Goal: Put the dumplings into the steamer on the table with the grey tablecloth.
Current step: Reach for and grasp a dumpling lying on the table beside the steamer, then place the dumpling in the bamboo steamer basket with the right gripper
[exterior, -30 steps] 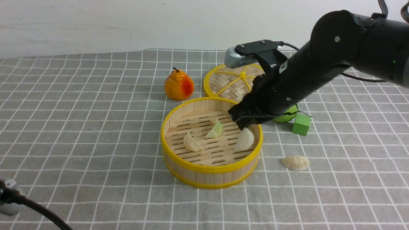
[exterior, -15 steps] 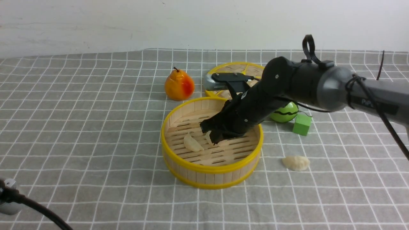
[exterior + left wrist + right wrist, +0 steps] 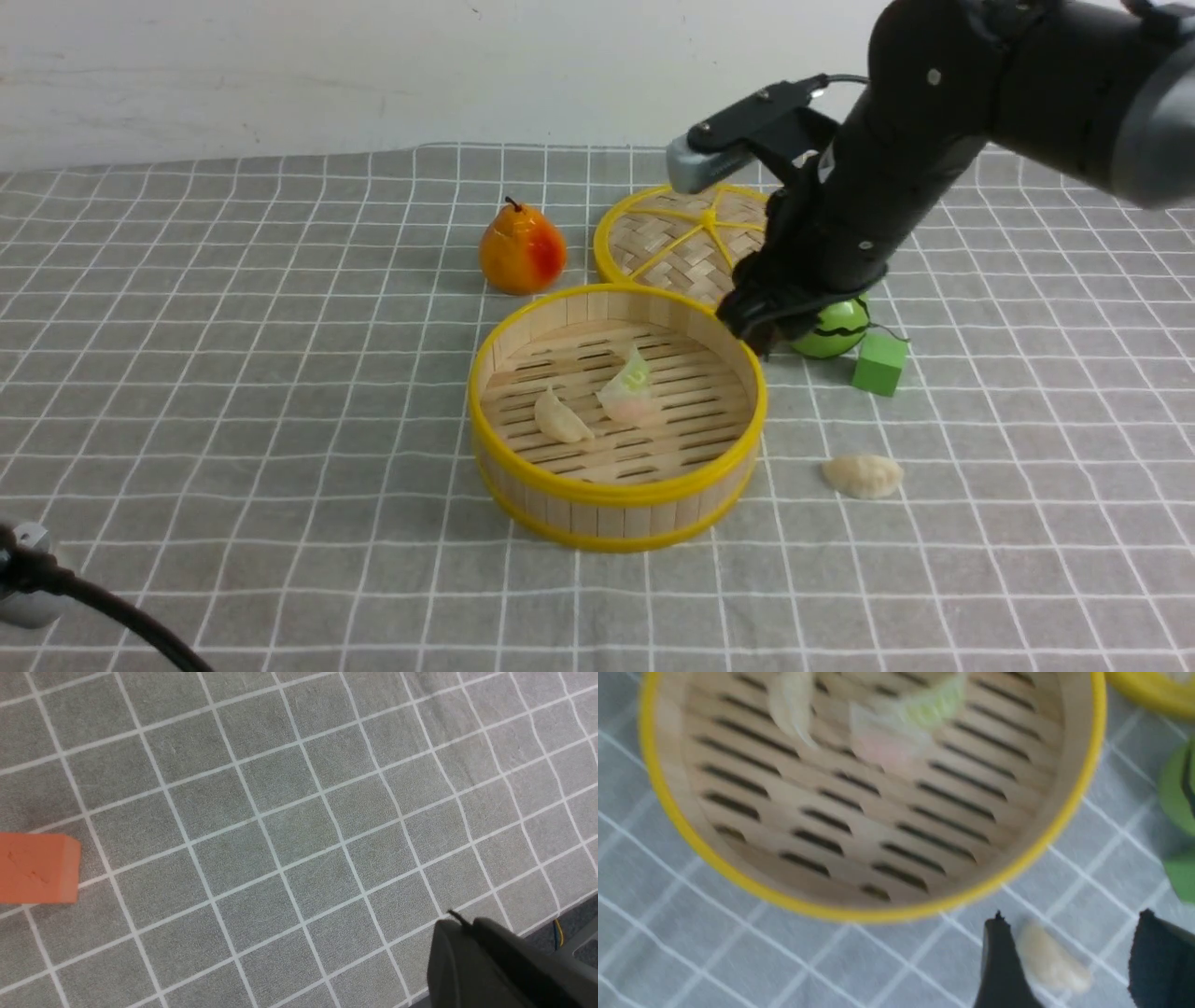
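The steamer [image 3: 618, 490] stands mid-table on the grey tablecloth [image 3: 280, 373]. In it lie a cream dumpling [image 3: 563, 418], the pale green dumpling [image 3: 635, 375] and a whitish dumpling [image 3: 637, 408] leaning against the green one. A fourth cream dumpling [image 3: 862, 476] lies on the cloth to the steamer's right. My right gripper [image 3: 761, 329] hangs open and empty above the steamer's right rim. In the right wrist view [image 3: 1073, 914] that loose dumpling [image 3: 1052, 963] shows between the fingers, far below. My left gripper [image 3: 460, 924] is shut and empty over bare cloth.
An orange pear [image 3: 523, 250] and the flat woven lid [image 3: 686, 238] lie behind the steamer. A green striped ball [image 3: 837, 329] and a green cube [image 3: 879, 364] sit to its right, under my right arm. An orange block [image 3: 35, 868] lies on the cloth, well away from my left gripper.
My right gripper carried a cream dumpling down into the steamer, let it go beside the green one, then rose and moved right, empty. The left arm has not moved.
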Controlling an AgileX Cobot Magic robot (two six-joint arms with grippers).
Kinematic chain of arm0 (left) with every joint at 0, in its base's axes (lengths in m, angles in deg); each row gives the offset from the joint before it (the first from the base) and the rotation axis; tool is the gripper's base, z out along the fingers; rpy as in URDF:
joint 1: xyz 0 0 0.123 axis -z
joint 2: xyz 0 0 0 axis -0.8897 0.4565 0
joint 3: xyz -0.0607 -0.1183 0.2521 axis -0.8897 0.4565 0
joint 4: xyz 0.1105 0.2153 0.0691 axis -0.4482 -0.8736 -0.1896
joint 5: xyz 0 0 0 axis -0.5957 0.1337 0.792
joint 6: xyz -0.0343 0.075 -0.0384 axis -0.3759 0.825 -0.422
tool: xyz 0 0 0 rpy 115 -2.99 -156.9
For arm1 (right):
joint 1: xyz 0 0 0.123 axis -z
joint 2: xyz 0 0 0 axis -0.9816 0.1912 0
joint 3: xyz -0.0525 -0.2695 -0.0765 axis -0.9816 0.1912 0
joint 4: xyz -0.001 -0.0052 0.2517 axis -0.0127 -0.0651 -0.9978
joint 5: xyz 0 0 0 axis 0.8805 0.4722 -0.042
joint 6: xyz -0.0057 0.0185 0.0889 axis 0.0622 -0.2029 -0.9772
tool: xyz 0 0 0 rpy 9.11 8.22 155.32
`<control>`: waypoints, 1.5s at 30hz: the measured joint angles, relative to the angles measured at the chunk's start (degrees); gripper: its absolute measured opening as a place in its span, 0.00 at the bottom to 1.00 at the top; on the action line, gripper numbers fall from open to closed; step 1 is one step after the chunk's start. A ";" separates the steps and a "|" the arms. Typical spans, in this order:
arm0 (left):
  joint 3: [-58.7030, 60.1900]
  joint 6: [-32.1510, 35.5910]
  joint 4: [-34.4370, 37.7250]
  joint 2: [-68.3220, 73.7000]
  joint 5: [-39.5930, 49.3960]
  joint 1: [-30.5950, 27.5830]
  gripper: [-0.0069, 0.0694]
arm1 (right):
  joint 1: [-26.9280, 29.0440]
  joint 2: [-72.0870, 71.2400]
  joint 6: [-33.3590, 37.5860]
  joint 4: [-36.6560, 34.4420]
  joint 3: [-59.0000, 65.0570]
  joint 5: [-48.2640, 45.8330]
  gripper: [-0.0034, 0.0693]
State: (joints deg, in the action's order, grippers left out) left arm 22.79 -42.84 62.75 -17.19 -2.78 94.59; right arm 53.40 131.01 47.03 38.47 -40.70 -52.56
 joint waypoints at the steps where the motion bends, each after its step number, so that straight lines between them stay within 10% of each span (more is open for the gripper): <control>1: 0.00 0.00 0.00 0.00 0.00 0.00 0.12 | 0.63 0.06 -0.41 1.36 0.68 -2.33 0.60; 21: 0.00 0.00 0.00 0.00 0.00 0.00 0.12 | 8.08 11.79 12.61 2.34 10.45 9.64 0.69; 30: 0.00 0.00 0.00 0.00 0.00 0.00 0.13 | 8.08 11.84 14.33 1.45 10.45 8.48 0.36; 45: 0.00 0.00 0.00 0.00 0.00 0.00 0.14 | 4.46 9.61 6.49 -11.51 -7.53 -0.83 0.35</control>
State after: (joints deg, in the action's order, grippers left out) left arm 22.79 -42.84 62.75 -17.19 -2.78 94.59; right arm 57.86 140.62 53.52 26.96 -48.23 -53.39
